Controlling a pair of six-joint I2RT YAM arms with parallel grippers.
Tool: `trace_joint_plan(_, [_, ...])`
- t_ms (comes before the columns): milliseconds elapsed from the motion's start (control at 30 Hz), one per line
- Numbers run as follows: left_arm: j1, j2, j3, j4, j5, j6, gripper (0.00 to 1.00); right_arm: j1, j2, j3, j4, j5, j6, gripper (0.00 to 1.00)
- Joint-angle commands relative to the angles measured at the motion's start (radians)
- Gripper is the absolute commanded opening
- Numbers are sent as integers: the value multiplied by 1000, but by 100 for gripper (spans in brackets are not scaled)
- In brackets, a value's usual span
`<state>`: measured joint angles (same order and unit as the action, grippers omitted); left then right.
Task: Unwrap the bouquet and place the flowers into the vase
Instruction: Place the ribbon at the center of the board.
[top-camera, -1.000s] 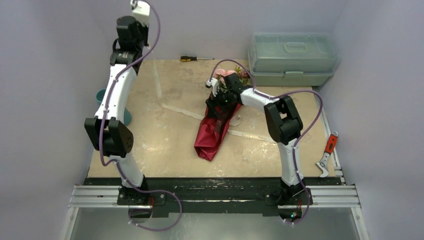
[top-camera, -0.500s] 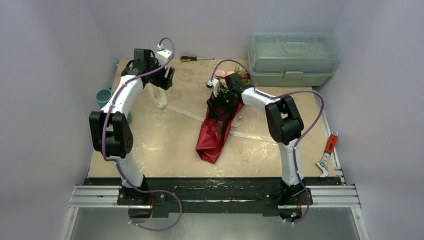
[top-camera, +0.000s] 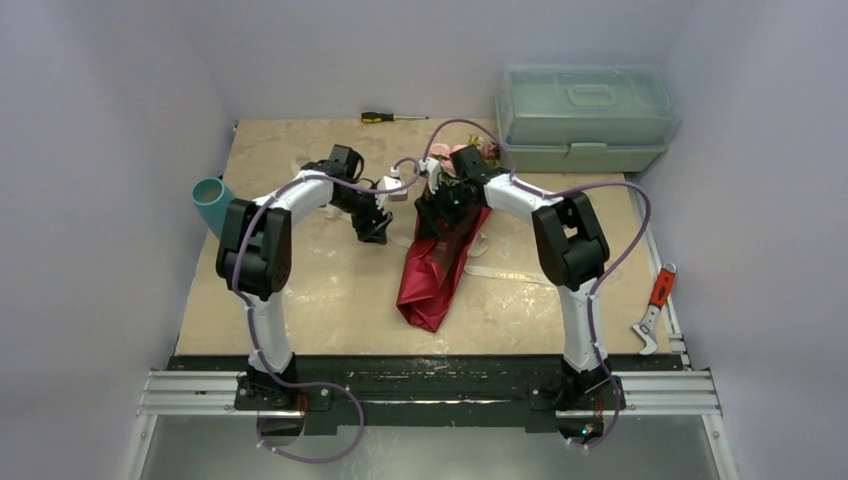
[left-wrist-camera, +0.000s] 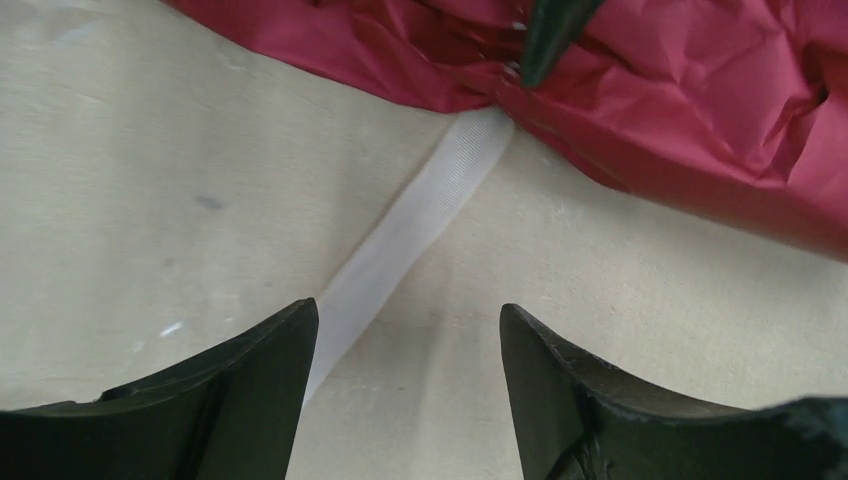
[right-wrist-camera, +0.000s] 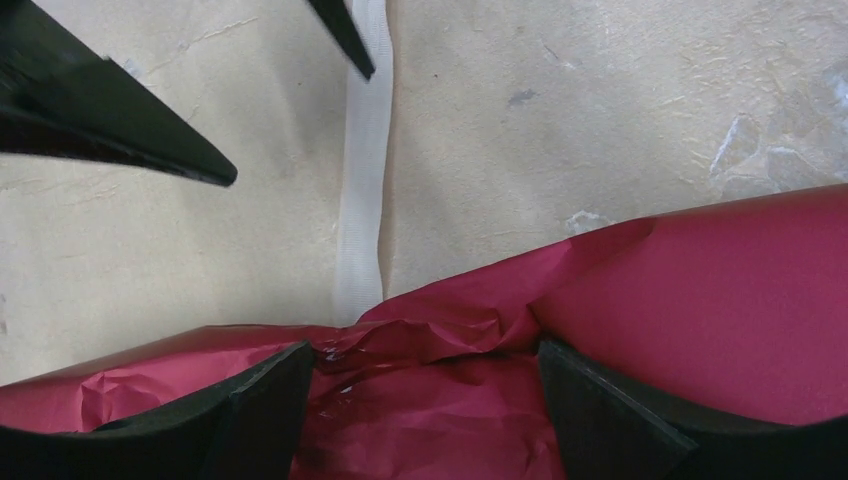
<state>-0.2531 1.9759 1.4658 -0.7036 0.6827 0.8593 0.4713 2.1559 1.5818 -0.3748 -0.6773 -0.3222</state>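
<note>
At mid-table, the bouquet (top-camera: 432, 275): laid flat, the maroon cone's tip towards the arm bases, the flowers (top-camera: 460, 155) at the far end near the toolbox (top-camera: 585, 115)
Ribbon (left-wrist-camera: 405, 235): a cream strip is seen flat on the table (top-camera: 300, 290), running out from under the creased paper; whether it is knotted anywhere cannot be told
Left gripper (left-wrist-camera: 408, 325): fingers apart, held low over the table just beside the bouquet, the ribbon passing the inner edge of one finger; nothing is gripped
Right gripper (right-wrist-camera: 425, 370): fingers set wide, astride the crumpled neck of the paper; no clamp on it is shown
Vase (top-camera: 215, 208): at the table's left edge, well apart from the bouquet; upright or tilted cannot be told
Step in hand: unwrapping is judged to be under way, with the ribbon being attended to; no flower is out of the paper
Next move: the ribbon would need to be pinched and drawn clear, or the paper spread, while the bouquet is held down by the other arm
Hidden: the stems are covered by paper; the blooms are largely masked by the right arm in the overhead view; both wrist views are cut down to paper, ribbon and table
</note>
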Motion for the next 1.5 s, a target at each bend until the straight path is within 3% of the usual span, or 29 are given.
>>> trace_joint_plan(0, [-24,-3,-62,94,6,158,65,-13,-52,10,-41,-26,35,87])
trace_joint_plan(167, [-45,60,-47,70,-65,217,64,-18,-46,10,-40,-33,50,86])
trace_joint_plan(300, [-51,103,-47,41,-116,249,55,-21,-44,12,-40,-38,54,86])
trace_joint_plan(633, [-51,109,-67,-7,-206,263,0,-22,-30,15,-39,-31,51,85])
trace_joint_plan(833, [-32,-14,14,57,-115,27,0,-23,-28,14,-44,-13,49,85])
trace_joint_plan(967, [7,-128,16,221,-12,-198,0,-23,-24,12,-44,-6,48,85])
trace_joint_plan(1067, [38,-183,-7,308,28,-283,0,-23,-23,13,-45,-11,49,85])
trace_joint_plan(1233, [55,-218,13,367,75,-393,0,-23,-49,-10,-4,-52,62,86])
trace_joint_plan(1467, [109,-260,111,649,91,-777,0,-26,-49,-3,-32,-40,43,86])
